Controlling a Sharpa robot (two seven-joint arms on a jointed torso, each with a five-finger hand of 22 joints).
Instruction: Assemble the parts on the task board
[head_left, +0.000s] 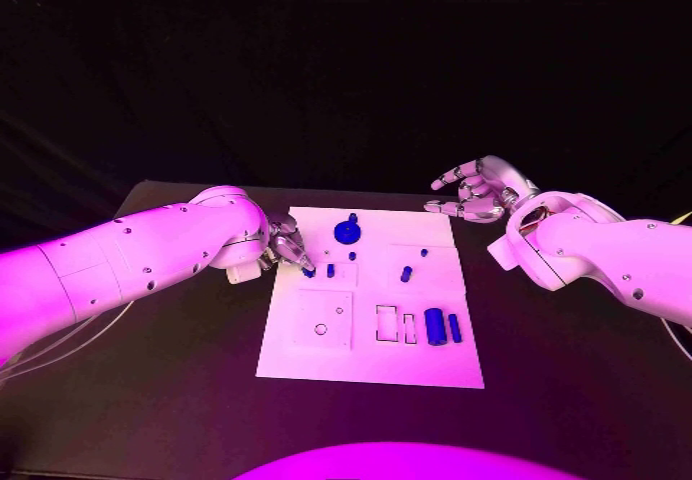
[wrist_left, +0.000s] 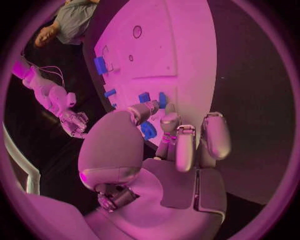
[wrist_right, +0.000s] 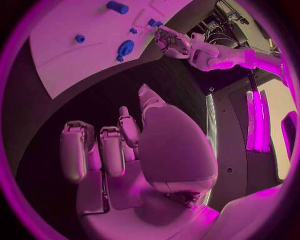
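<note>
The left hand (head_left: 284, 245) is seen at the left edge of the white task board (head_left: 372, 345), a small blue part (wrist_left: 144, 97) pinched at its fingertips, while the right hand (head_left: 480, 190) is held empty, fingers apart, off the board's far right corner.

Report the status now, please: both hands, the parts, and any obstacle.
Left hand at task board left edge, fingers on a small blue part. Right hand open, off the board. Other parts loose. Nothing in the way.
</note>
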